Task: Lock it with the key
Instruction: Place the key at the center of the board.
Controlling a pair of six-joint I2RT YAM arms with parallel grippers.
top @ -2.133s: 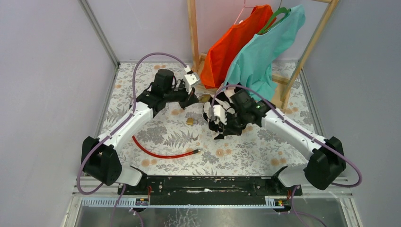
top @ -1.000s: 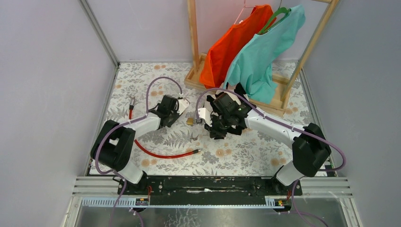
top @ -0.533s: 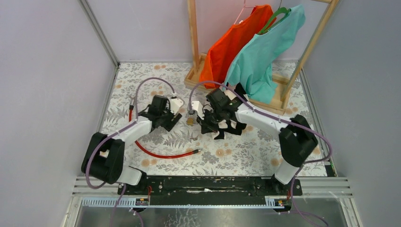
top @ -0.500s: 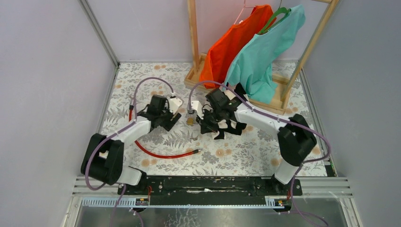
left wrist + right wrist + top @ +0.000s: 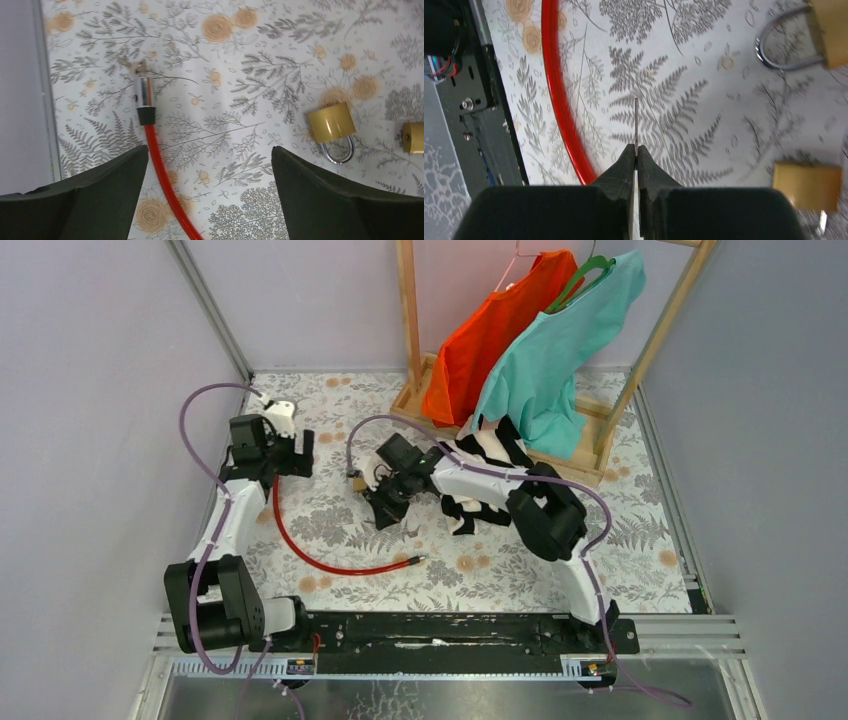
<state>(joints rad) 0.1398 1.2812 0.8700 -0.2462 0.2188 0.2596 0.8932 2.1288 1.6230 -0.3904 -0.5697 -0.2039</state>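
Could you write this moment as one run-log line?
right gripper: shut on key | left gripper: open, empty | padlock: lying untouched

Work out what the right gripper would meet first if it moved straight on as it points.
Probably the bare tablecloth: the key in the right gripper aims between the red cable and the padlock, at neither. Depth is unclear.

Orange shirt (image 5: pixel 480 335) and teal shirt (image 5: pixel 560 350) hang — red cable (image 5: pixel 350 572) curves across floral table (image 5: pixel 520 570).
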